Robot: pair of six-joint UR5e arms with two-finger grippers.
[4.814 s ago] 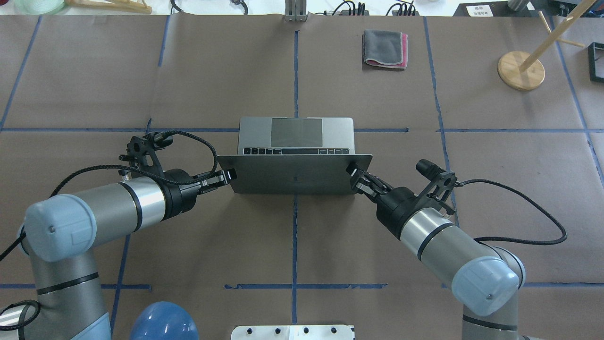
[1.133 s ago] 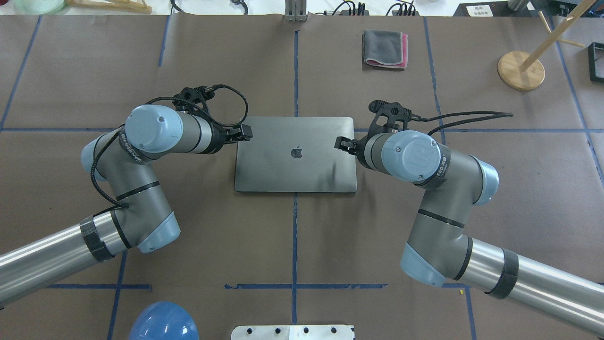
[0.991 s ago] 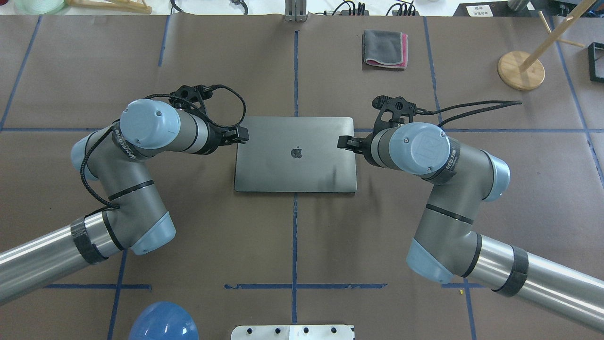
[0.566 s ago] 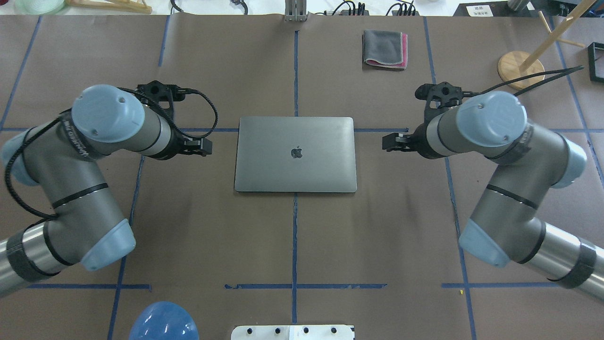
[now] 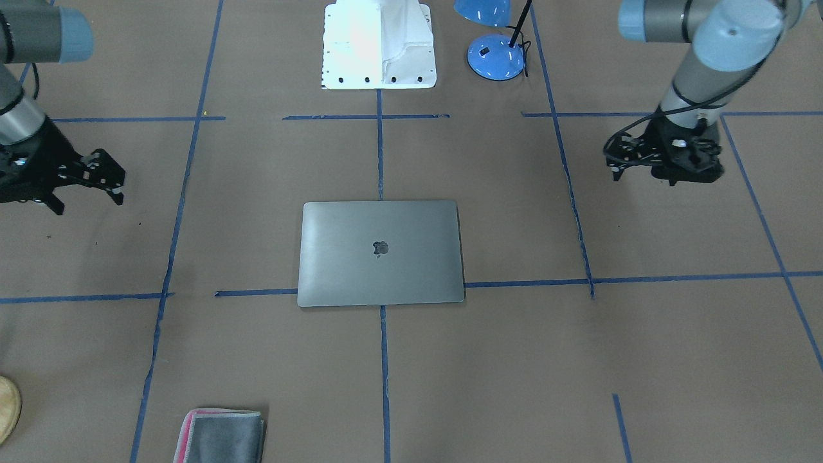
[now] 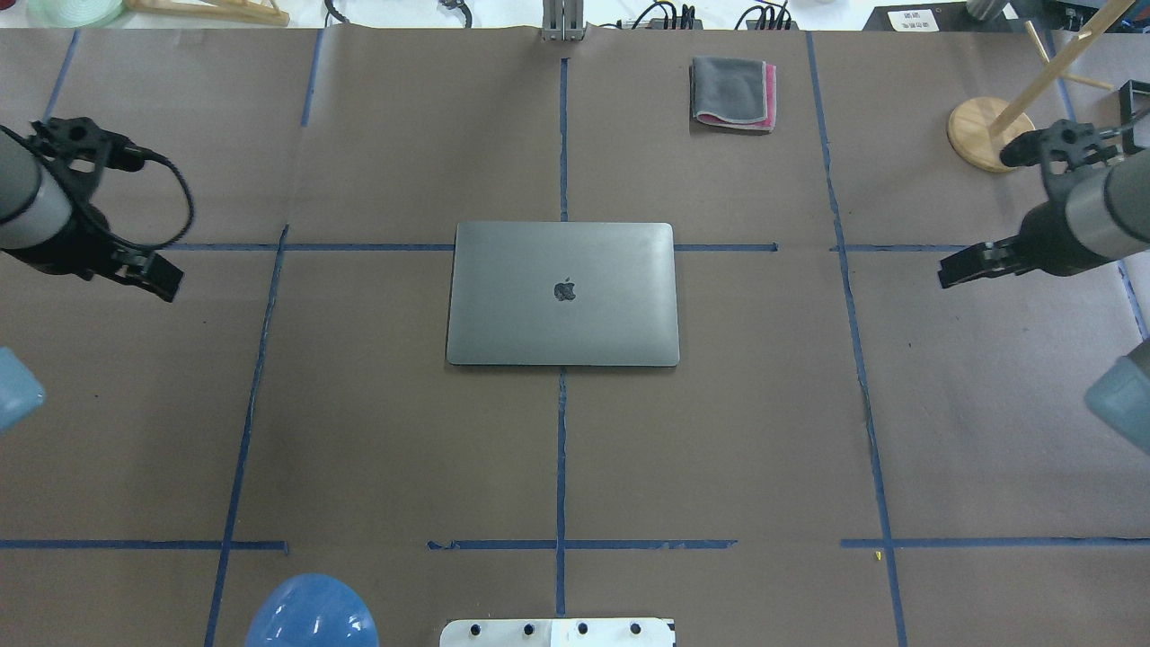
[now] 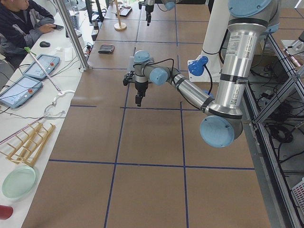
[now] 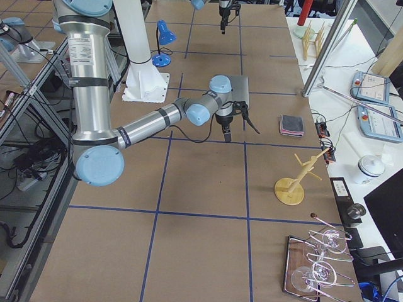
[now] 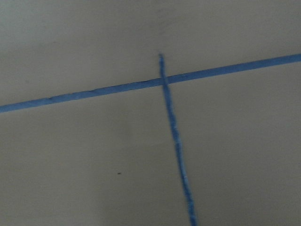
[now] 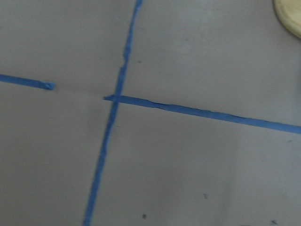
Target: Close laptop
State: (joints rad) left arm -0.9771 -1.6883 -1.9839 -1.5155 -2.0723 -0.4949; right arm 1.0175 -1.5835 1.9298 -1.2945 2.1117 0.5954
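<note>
The space-grey laptop lies flat at the table's centre with its lid down and the dark apple logo up; it also shows in the front-facing view. My left gripper hangs over bare table far to the laptop's left, and in the front-facing view its fingers stand apart and hold nothing. My right gripper is far to the laptop's right; in the front-facing view it is open and empty too. Both wrist views show only brown paper and blue tape lines, but for the edge of the wooden stand's base in the right one.
A folded grey-and-pink cloth lies at the far side. A wooden peg stand and a black frame are at the far right, close to my right wrist. A blue lamp and the white robot base are at the near edge.
The lid, up with both grippers at its sides 4.8 s ago, is down flat. In the last second both arms have drawn outward, away from the laptop to the table's sides.
</note>
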